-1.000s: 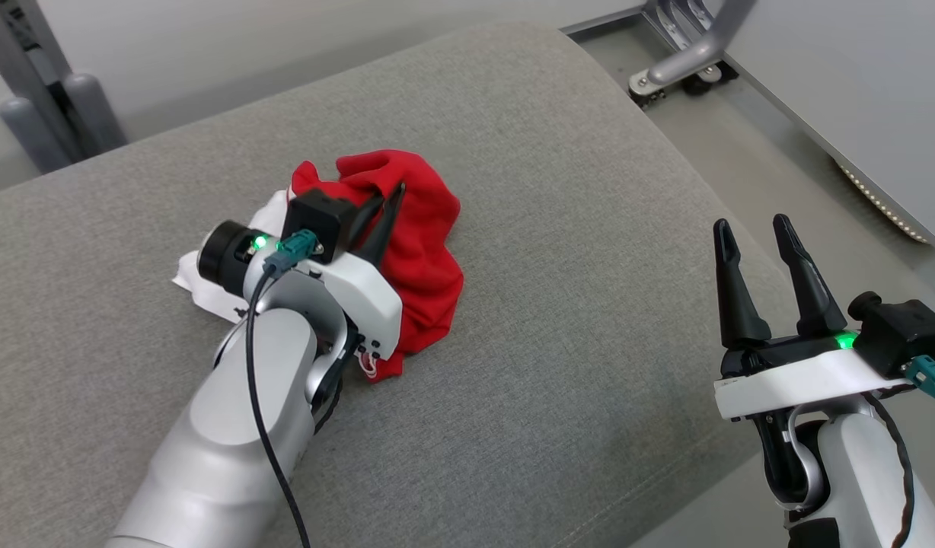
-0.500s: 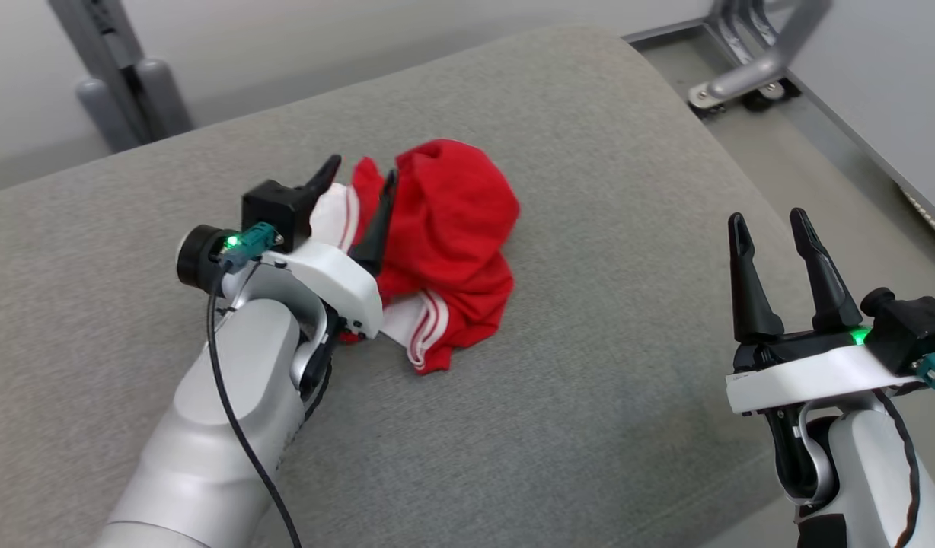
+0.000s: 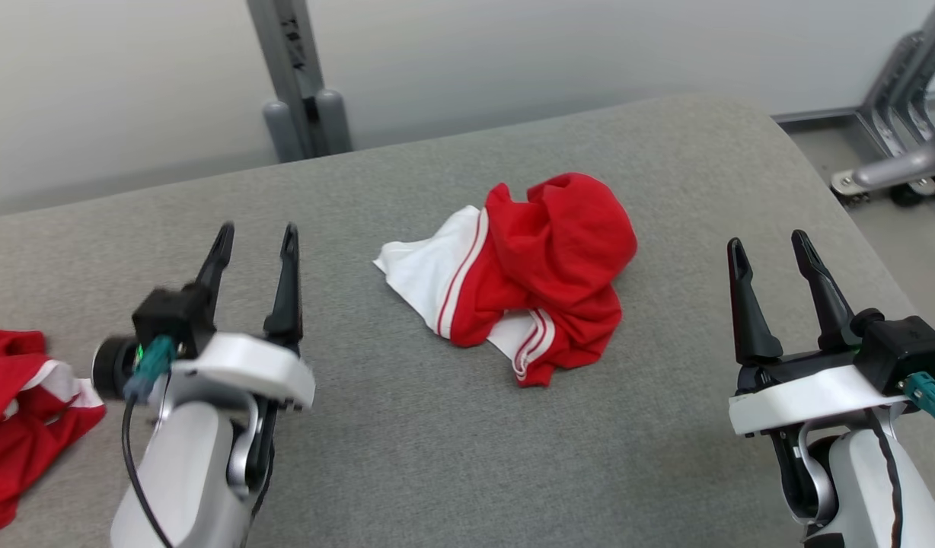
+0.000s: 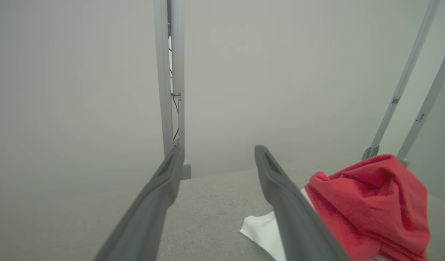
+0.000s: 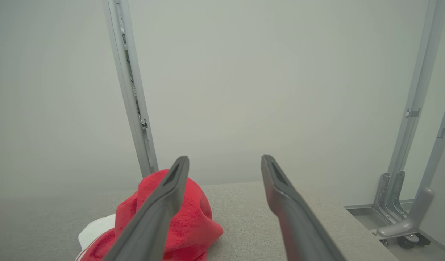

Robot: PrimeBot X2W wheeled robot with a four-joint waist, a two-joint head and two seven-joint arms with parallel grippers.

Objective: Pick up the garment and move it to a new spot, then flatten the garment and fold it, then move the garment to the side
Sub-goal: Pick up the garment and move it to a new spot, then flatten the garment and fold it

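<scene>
Second red-white cloth (image 3: 18,411) lies outboard of left gripper (image 3: 258,228), beside its wrist. Grey post (image 3: 300,114) stands beyond left fingertips. Both left and right gripper (image 3: 766,240): fingers spread, holding nothing. Garment (image 3: 528,274) crumpled on grey cushion (image 3: 437,441) between grippers, touching neither. Long axis crosswise: white end toward left gripper, red bunch toward right.

Garment (image 3: 544,281): soft matt knit cloth, red with white panels. Cushion (image 3: 665,190) under it: grey woven fabric, coarse, matt. Post (image 3: 296,91) behind the garment: grey metal, satin finish. Left gripper (image 3: 258,232) and right gripper (image 3: 766,240) either side of it: matt dark plastic fingers (image 3: 749,320), smooth white plastic shells.
</scene>
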